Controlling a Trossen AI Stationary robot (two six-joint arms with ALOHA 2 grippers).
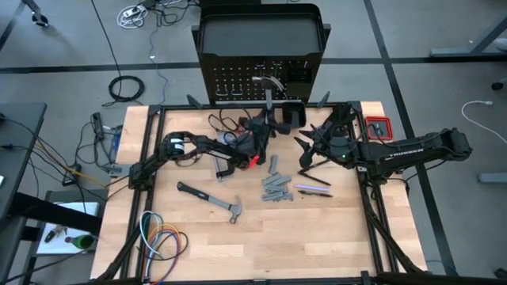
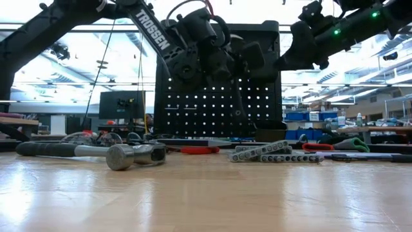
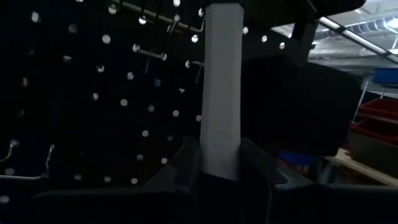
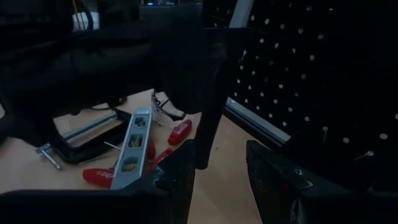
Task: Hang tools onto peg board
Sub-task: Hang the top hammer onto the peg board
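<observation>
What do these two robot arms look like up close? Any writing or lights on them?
Both arms are dark, jointed and tubular. The left arm carries white TROSSEN lettering, and red cable loops over its wrist. The right arm bears the same lettering along its forearm and shows small green lights. Each ends in a pincer with two flat dark fingers.

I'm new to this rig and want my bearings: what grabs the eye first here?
The left claw is raised against the black peg board, gripping a hammer by its pale handle, head up at the pegs. The right claw hovers nearby with nothing in it. On the wooden table lie a second hammer and a cluster of grey perforated beams.
</observation>
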